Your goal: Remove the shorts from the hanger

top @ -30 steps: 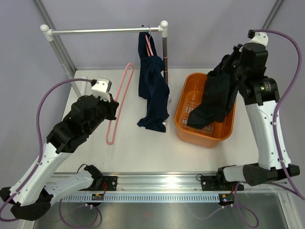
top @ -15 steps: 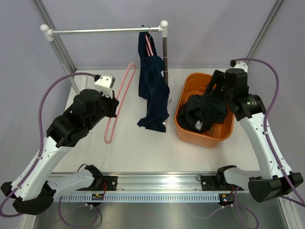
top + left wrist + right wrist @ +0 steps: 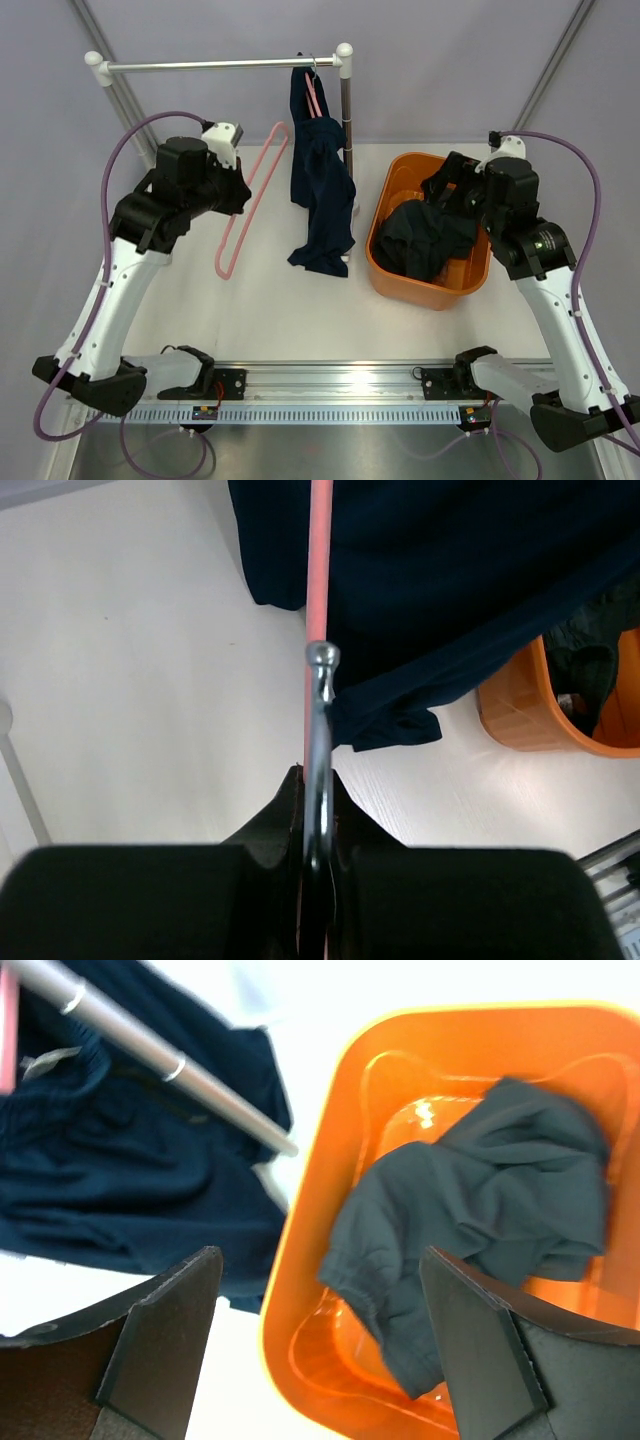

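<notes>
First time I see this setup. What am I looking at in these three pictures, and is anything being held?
It is a two-armed robot bolted at the near edge of a table. The wide picture looks down from above; the other two come from a camera on each wrist. The left gripper is shut on an empty pink hanger. The right gripper is open, holding nothing, above the orange basket, where one pair of shorts lies. A second pair hangs on another hanger from the rail.

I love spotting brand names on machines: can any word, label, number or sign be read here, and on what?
None can be read.
Pale tag on the waistband of the hanging shorts: blurred, unreadable.
Small coloured marks on the front rail: too small to read.
</notes>
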Controlling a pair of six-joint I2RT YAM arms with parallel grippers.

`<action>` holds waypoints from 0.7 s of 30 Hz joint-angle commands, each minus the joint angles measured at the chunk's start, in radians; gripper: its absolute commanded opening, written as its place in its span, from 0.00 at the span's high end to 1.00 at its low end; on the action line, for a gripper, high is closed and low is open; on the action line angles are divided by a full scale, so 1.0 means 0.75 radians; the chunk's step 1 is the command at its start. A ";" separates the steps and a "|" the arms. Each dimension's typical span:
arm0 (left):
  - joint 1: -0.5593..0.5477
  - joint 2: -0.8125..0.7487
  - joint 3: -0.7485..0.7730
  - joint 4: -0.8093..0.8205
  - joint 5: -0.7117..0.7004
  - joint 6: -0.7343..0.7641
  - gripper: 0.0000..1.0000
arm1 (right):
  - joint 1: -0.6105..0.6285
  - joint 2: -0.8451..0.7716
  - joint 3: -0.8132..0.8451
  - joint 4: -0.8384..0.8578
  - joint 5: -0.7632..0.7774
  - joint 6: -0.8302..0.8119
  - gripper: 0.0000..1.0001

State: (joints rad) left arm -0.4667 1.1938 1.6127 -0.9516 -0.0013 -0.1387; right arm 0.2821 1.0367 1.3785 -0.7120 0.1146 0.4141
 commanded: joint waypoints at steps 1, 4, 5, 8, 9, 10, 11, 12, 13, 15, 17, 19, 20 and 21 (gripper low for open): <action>0.123 0.040 0.130 0.050 0.255 0.017 1.00 | 0.076 0.019 -0.032 0.058 -0.075 0.012 0.11; 0.172 0.126 0.249 0.032 0.329 0.021 1.00 | 0.135 0.025 -0.032 0.066 -0.045 0.008 0.10; 0.180 0.149 0.281 0.025 0.363 0.027 1.00 | 0.139 0.023 -0.036 0.070 -0.055 0.010 0.10; 0.229 0.237 0.398 0.011 0.459 0.029 1.00 | 0.143 0.005 -0.054 0.094 -0.091 0.018 0.10; 0.262 0.279 0.451 0.011 0.480 0.027 1.00 | 0.151 -0.008 -0.065 0.105 -0.102 0.019 0.10; 0.277 0.300 0.480 0.007 0.501 0.025 1.00 | 0.156 -0.012 -0.069 0.111 -0.108 0.016 0.10; 0.295 0.320 0.504 0.005 0.533 0.011 1.00 | 0.160 -0.018 -0.077 0.117 -0.118 0.016 0.10; 0.327 0.363 0.555 0.005 0.550 0.003 1.00 | 0.164 -0.032 -0.091 0.127 -0.124 0.014 0.10; 0.342 0.384 0.582 0.005 0.570 -0.003 1.00 | 0.164 -0.038 -0.099 0.133 -0.136 0.014 0.10; 0.377 0.443 0.653 0.005 0.615 -0.028 1.00 | 0.164 -0.053 -0.118 0.148 -0.147 0.006 0.10; 0.397 0.476 0.697 0.011 0.648 -0.038 1.00 | 0.164 -0.071 -0.128 0.154 -0.181 0.006 0.10; 0.426 0.519 0.750 0.033 0.654 -0.060 1.00 | 0.166 -0.079 -0.153 0.176 -0.220 0.010 0.10; 0.434 0.535 0.774 0.031 0.650 -0.067 1.00 | 0.166 -0.083 -0.159 0.190 -0.232 0.012 0.10; 0.436 0.556 0.801 0.017 0.636 -0.069 1.00 | 0.168 -0.083 -0.169 0.195 -0.239 0.012 0.10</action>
State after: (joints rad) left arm -0.1551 1.5883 2.1262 -0.9810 0.4191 -0.1596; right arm 0.3958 0.9897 1.2671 -0.6289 -0.0051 0.4171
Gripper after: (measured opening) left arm 0.058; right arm 0.895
